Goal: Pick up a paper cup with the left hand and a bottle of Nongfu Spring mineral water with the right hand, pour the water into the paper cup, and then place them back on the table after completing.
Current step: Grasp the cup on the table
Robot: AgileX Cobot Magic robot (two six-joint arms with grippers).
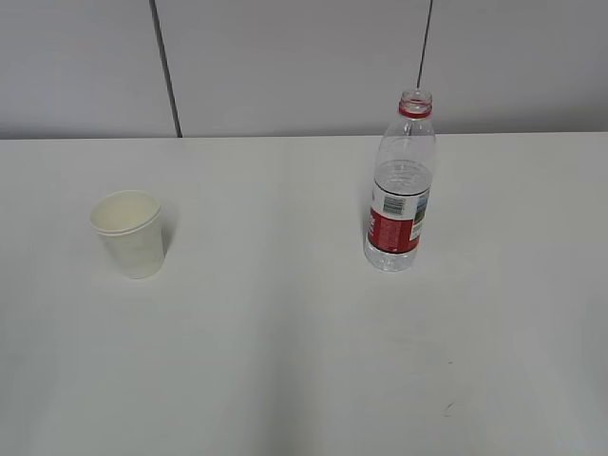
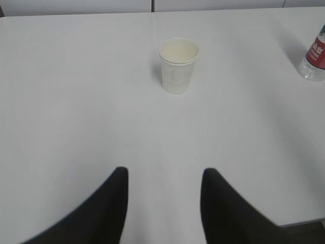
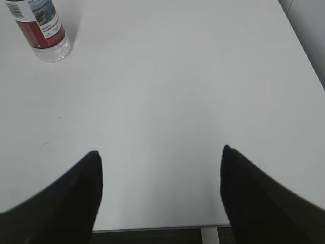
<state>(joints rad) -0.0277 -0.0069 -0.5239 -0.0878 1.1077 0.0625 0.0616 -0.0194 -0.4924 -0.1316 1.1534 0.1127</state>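
A white paper cup (image 1: 130, 235) stands upright on the white table (image 1: 285, 342) at the left; it also shows in the left wrist view (image 2: 178, 65). A clear, uncapped water bottle (image 1: 400, 185) with a red label and red neck ring stands upright at the right, holding clear water (image 1: 403, 176). Its base shows in the right wrist view (image 3: 41, 29) and at the left wrist view's edge (image 2: 315, 56). My left gripper (image 2: 165, 175) is open and empty, well short of the cup. My right gripper (image 3: 160, 155) is open and empty near the table's front edge. Neither arm shows in the exterior view.
A grey panelled wall (image 1: 285, 57) rises behind the table. The table's front edge (image 3: 152, 227) and right edge (image 3: 299, 46) show in the right wrist view. A small dark scuff (image 1: 446, 408) marks the tabletop.
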